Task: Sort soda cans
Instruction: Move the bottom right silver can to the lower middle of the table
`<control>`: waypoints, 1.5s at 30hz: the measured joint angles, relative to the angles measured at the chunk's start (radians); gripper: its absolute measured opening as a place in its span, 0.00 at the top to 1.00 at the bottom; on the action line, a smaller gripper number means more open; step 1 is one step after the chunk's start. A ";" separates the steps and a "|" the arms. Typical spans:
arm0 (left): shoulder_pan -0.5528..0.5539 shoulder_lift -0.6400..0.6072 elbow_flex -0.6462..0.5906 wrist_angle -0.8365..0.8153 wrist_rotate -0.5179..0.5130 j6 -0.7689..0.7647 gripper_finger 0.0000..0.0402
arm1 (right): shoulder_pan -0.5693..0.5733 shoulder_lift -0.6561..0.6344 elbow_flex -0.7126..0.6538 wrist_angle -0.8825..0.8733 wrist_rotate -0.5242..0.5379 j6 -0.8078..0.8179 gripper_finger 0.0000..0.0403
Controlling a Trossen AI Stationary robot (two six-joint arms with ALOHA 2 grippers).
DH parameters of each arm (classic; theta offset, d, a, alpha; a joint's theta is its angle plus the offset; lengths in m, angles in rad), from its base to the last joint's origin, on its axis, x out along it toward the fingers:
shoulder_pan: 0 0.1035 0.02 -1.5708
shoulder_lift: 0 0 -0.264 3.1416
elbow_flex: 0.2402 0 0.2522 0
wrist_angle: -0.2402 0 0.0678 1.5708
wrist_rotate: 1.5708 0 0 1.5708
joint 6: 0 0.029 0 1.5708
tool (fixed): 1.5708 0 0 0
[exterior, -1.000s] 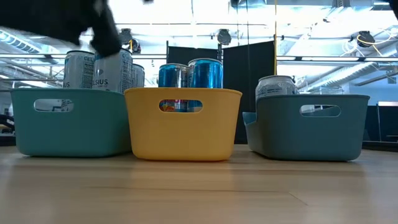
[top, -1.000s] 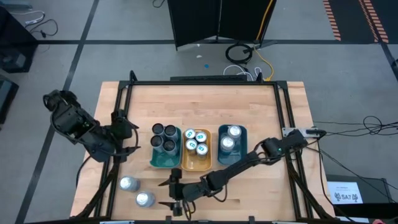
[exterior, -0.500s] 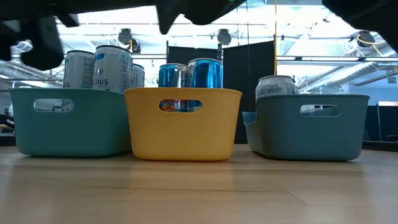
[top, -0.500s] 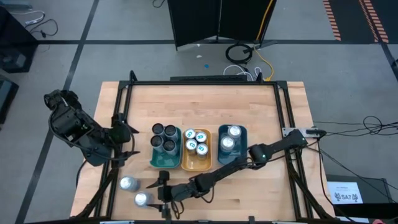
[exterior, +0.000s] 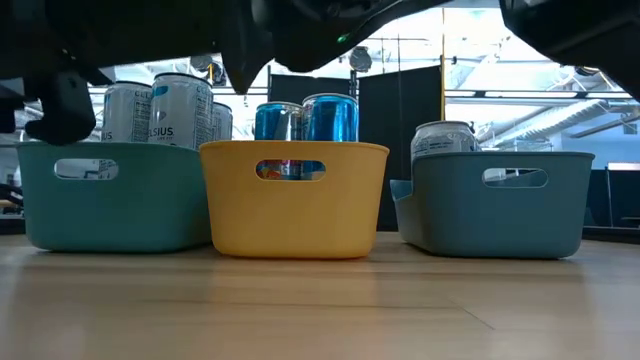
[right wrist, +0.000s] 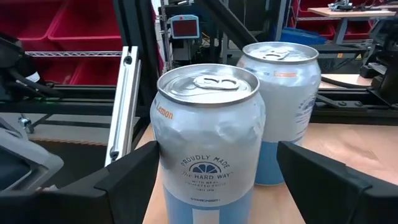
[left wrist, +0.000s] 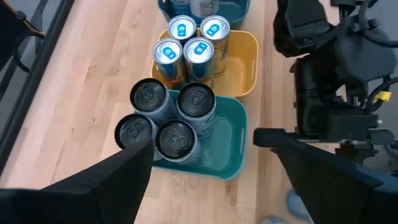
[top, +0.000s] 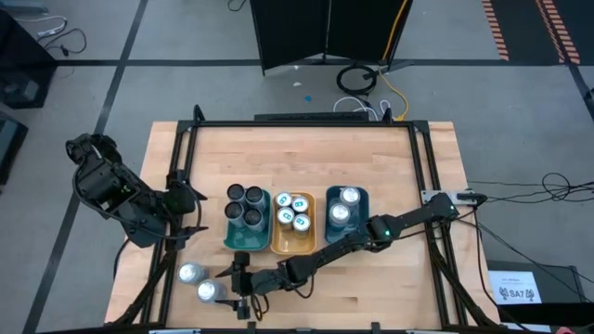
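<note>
- The right tool (top: 225, 289) reaches across the front of the tabletop (top: 306, 153) to its front-left corner, fingers spread wide on either side of a silver can marked "Lemon" (right wrist: 208, 140), not closed on it.
- That lemon can (top: 208, 293) stands upright on the bare wood; a second silver can (top: 191, 274) stands just beside it, also upright.
- The left tool (top: 190, 213) hovers at the left edge of the tabletop, beside the teal tray (top: 243, 241), its fingers apart and holding nothing.
- The teal tray holds four black-topped cans (left wrist: 166, 118), packed close together.
- The yellow tray (top: 291, 246), in the middle, holds four cans with blue-marked tops (top: 292, 211).
- The blue tray (top: 360, 199), on the right, holds two silver-topped cans (top: 344, 206).
- In the low view the three trays stand in a row, with cans rising above their rims.
</note>
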 joint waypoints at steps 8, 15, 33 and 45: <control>0.000 0.000 0.000 0.000 0.003 0.000 0.09 | -0.017 0.019 0.000 0.028 -0.044 0.005 0.21; 0.000 0.000 0.000 0.003 0.003 -0.007 0.09 | -0.020 0.019 0.000 0.017 -0.047 0.011 0.21; 0.000 0.000 0.000 0.002 0.003 -0.024 0.09 | -0.014 -0.207 0.000 -0.489 -0.051 -0.006 0.21; 0.000 0.000 0.000 0.027 0.003 -0.025 0.09 | 0.071 -0.356 0.000 -0.997 0.050 -0.031 0.21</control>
